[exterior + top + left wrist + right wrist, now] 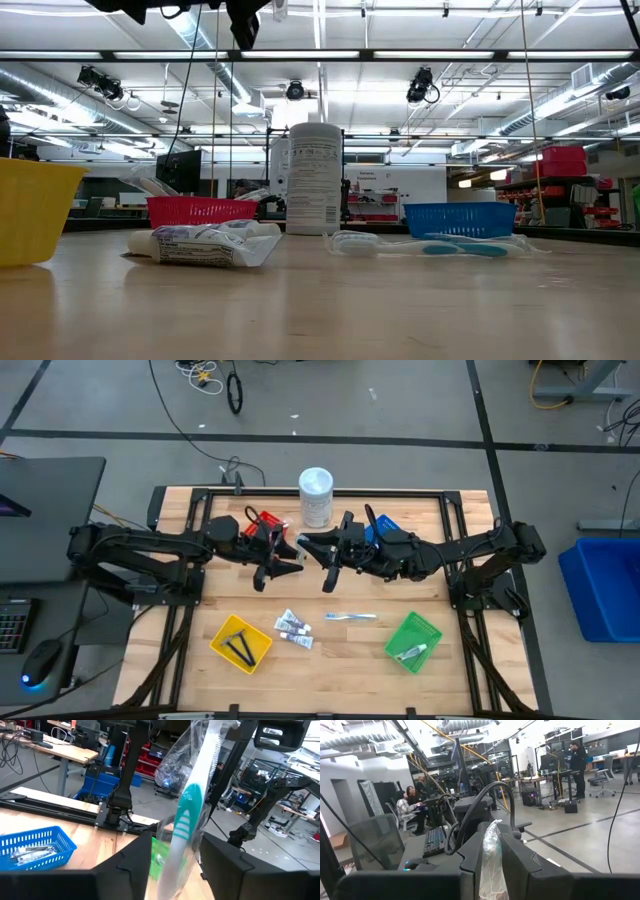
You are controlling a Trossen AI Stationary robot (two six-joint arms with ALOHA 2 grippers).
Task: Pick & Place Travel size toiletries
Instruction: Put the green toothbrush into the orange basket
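Observation:
Both grippers meet high over the table's middle. My right gripper is shut on a toothbrush in a clear wrapper, white with a teal grip. My left gripper is open, one finger on each side of the toothbrush's handle. A second wrapped toothbrush lies flat on the table, and white tubes lie beside it. Black pieces lie in the yellow basket. One item lies in the green basket. My right gripper pinches the wrapped toothbrush between its two fingers, and the clear film sticks out past their tips. The fingers come in level from the table's right. The toothbrush is lifted clear of the table. My left gripper's fingers flank the handle; whether they touch the film I cannot tell.
A tall white container stands at the far middle. A red basket sits under the left arm. A blue basket with grey packets sits under the right arm. Bare wood lies near the front edge between the yellow and green baskets.

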